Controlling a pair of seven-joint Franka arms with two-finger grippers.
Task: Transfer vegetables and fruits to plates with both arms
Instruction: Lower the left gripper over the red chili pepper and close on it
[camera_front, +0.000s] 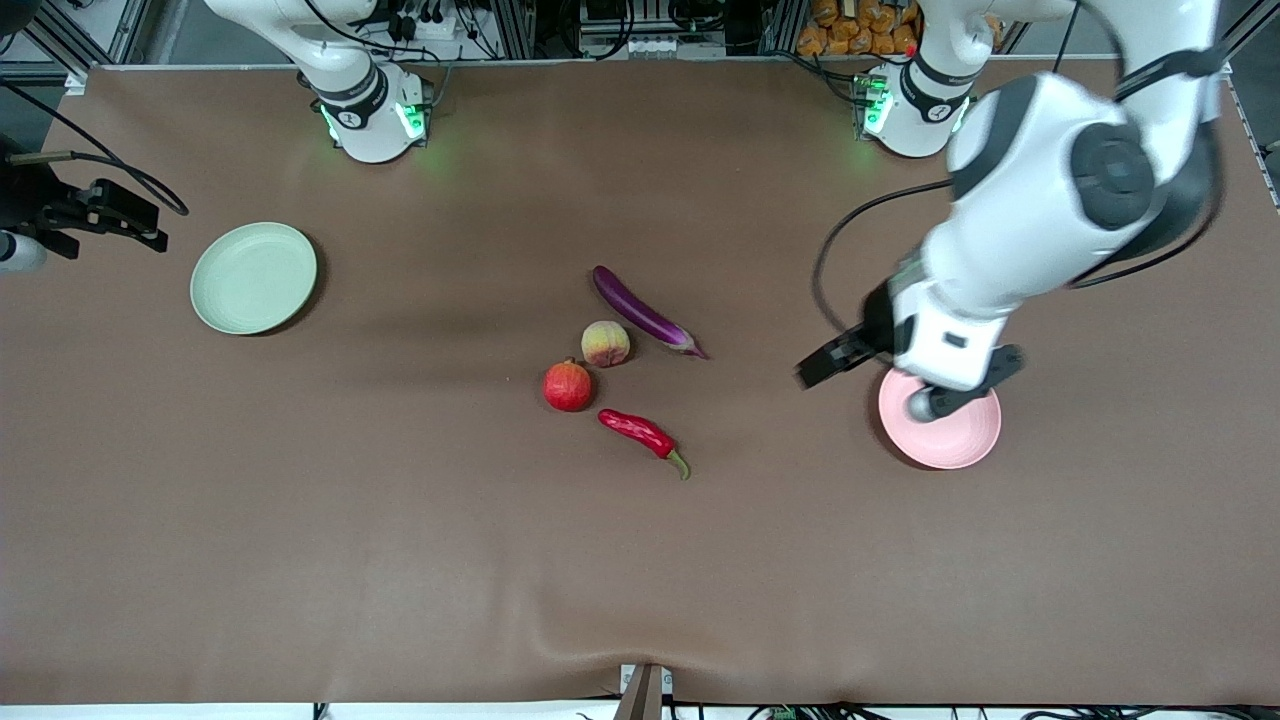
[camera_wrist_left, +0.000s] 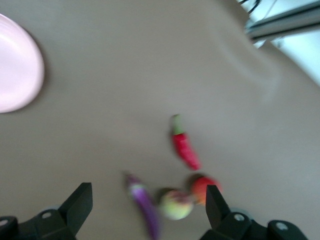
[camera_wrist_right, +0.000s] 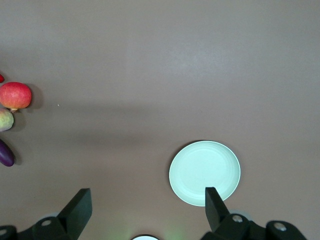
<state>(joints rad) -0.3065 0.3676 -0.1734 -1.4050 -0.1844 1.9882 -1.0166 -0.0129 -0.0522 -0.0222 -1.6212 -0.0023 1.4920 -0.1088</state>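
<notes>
Four produce items sat mid-table, between both arms, none yet plated.
Left gripper (camera_front: 868, 365), jaws wide and empty over the matte pale pink round plate (camera_front: 950, 438), was nearer the long glossy purple eggplant (camera_front: 643, 312), whose axis ran diagonally; right gripper (camera_front: 125, 215) waited wide open at the table edge by the pale green round plate (camera_front: 253, 277).

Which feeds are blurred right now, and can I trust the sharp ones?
Left wrist view: motion-smeared, chili pepper and eggplant soft. Right wrist view: sharp, green plate crisp. Front view: table sharp, only the left arm's wrist above the pink plate blurs.
</notes>
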